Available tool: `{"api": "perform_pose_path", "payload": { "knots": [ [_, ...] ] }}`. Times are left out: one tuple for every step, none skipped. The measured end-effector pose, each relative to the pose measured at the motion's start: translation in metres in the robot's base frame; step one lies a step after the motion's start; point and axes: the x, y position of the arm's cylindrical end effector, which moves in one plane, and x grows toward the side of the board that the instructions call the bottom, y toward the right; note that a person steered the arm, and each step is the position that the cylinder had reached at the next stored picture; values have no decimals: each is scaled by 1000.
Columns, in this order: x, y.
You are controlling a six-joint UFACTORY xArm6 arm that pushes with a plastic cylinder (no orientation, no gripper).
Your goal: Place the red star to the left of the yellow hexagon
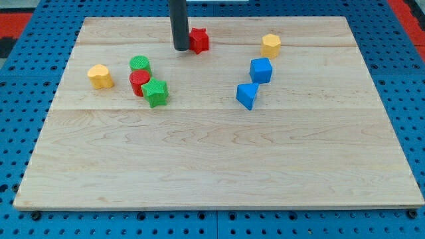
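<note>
The red star point(198, 40) lies near the view's top, a little left of centre. My tip point(180, 48) stands right against its left side, touching or nearly so. The yellow hexagon point(270, 45) lies to the right of the star, near the view's top right, about a hundred pixels from it.
A blue cube point(261, 70) and a blue triangular block point(247, 95) lie below the yellow hexagon. At the left are a yellow heart-like block point(100, 76), a green cylinder point(140, 64), a red cylinder point(139, 82) and a green star point(156, 92). All rest on the wooden board point(212, 172).
</note>
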Motion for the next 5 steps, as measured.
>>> {"api": "perform_pose_path", "payload": {
  "knots": [
    [-16,-41],
    [-17,15],
    [-15,57],
    [-2,17],
    [42,1]
  ]
}}
